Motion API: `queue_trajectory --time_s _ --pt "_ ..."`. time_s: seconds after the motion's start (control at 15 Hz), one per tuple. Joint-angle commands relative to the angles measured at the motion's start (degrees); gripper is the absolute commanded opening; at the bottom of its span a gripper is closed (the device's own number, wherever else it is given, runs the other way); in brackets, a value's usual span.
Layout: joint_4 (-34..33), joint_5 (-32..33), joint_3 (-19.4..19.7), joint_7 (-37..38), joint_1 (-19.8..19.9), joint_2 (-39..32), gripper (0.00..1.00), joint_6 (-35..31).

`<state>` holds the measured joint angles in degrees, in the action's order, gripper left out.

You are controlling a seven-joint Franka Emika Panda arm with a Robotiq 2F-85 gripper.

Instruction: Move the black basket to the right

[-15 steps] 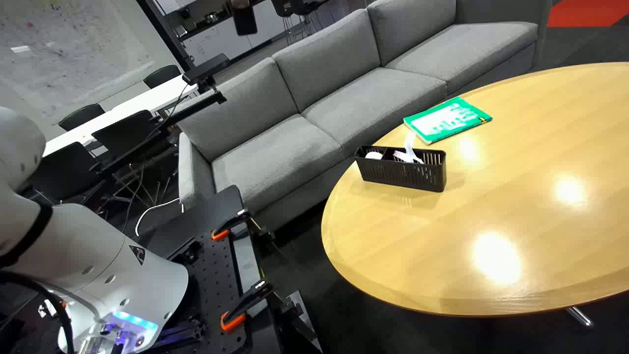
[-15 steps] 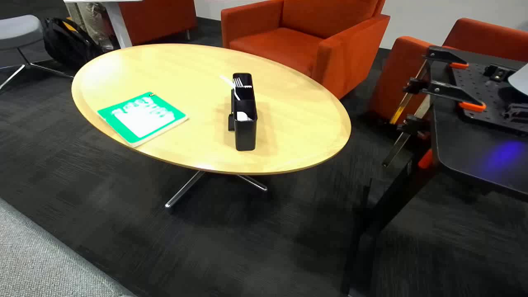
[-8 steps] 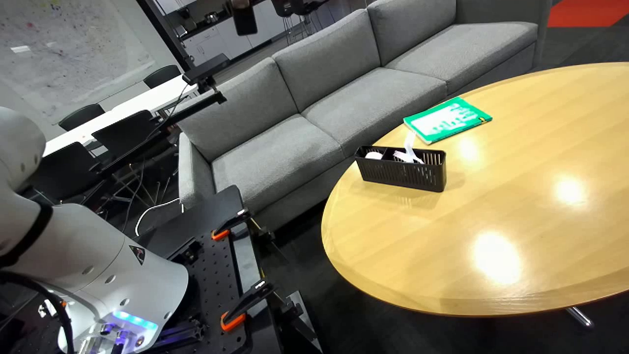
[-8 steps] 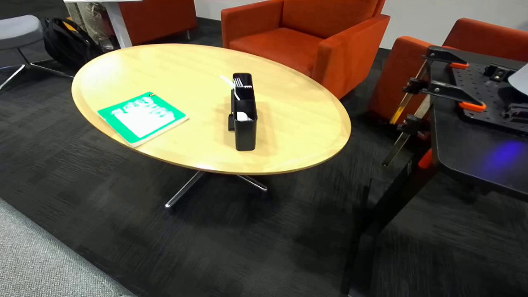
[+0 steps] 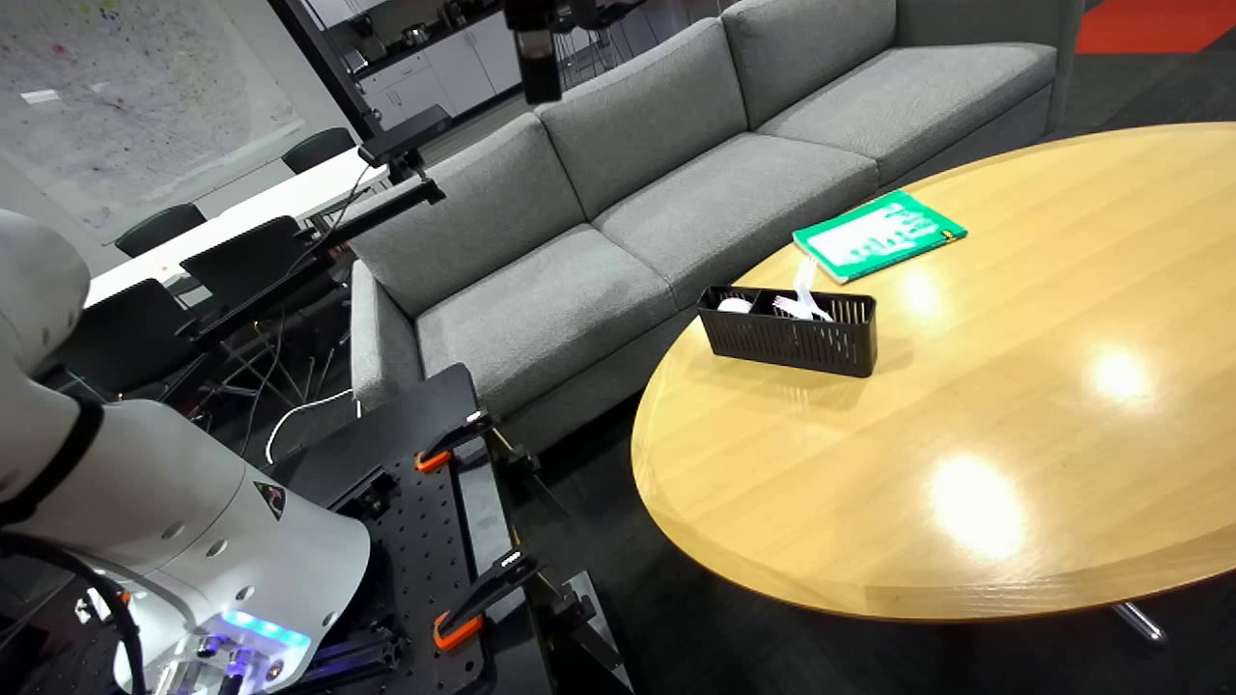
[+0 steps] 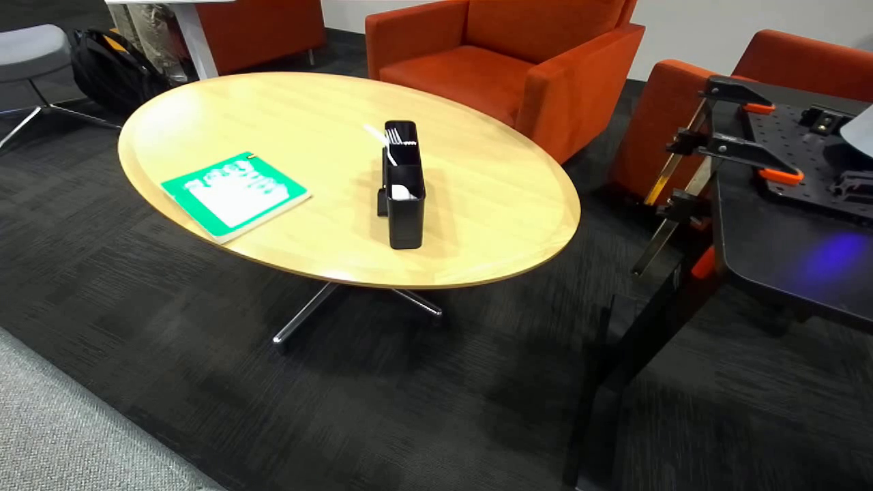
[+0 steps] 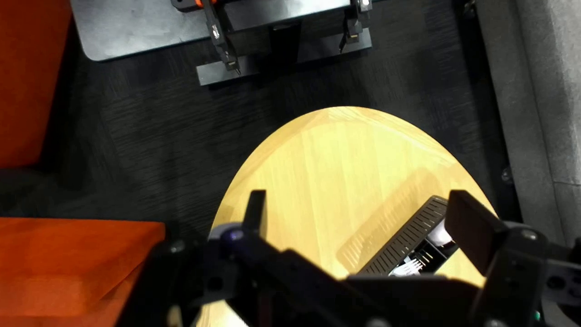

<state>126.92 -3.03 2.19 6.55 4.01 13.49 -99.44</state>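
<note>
A: What have you got around you, left to right?

B: In an exterior view, your arm [image 5: 193,512] stands leftmost on its black stand [image 5: 425,560], with clamps [image 5: 492,579] along the stand's right edge. The grey sofa [image 5: 579,290] follows, running past the far side of the desk [image 5: 1043,415]. On the desk's left end the black basket [image 5: 787,343] sits upright, white utensils [image 5: 803,282] jutting up past its rim. Beyond it, to the right, lies the green-and-white book [image 5: 881,236].

A: What's changed for you?

B: What seems a finger [image 5: 539,77] of your gripper [image 7: 358,200], at the top edge there, is lower and further right than half a second ago. Basket and book lie as they did.

A: And how does your gripper stand?

B: Only the wrist view shows you both fingers, spread wide; the right-hand one stands in the way of part of the basket. In an exterior view you also find a dark backpack [image 6: 112,75] at the far left.
</note>
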Motion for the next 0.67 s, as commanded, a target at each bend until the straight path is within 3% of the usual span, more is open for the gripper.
queue_trajectory --time_s 0.0,0.4,0.6 --pt "-4.0 -3.7 0.2 5.5 0.0 -9.6 1.00 -7.5" --pt "-7.1 -5.1 -0.4 15.4 -1.7 -23.8 1.00 -24.8" --pt "-8.9 -5.8 0.1 20.3 -3.1 -30.6 1.00 -30.3"
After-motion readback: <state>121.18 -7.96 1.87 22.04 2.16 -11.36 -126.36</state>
